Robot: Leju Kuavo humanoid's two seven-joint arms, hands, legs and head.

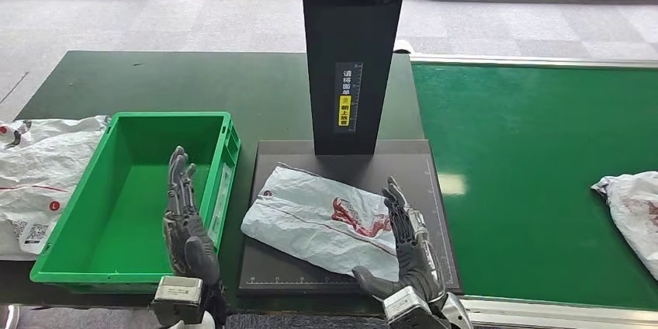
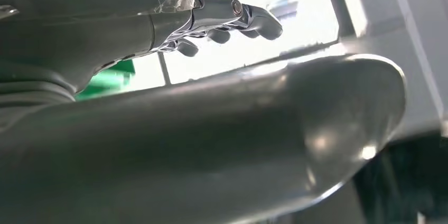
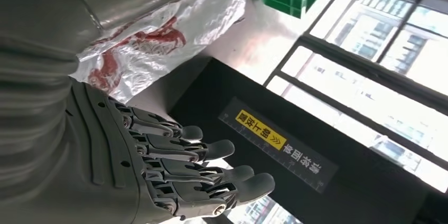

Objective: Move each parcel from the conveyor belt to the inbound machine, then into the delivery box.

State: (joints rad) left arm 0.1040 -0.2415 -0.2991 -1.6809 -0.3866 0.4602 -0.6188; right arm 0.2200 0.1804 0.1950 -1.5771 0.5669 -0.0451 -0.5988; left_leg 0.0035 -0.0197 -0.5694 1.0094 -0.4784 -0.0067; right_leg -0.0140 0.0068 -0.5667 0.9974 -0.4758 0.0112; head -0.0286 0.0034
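parcel: flat on machine base, just left of right hand
right hand: fingers spread, empty
left hand: fingers apart, empty, over green box

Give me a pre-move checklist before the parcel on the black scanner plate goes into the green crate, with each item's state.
1. White plastic parcel with red print lies flat on the black scanner plate: ok.
2. Right hand at the parcel's near right edge, fingers spread, holding nothing: ok.
3. Left hand over the green plastic crate, empty, fingers apart: ok.
4. Crate has room for the parcel: ok.
5. Firm contact between right hand and parcel: cannot tell.
6. Next white parcel waiting on the green conveyor belt: ok.
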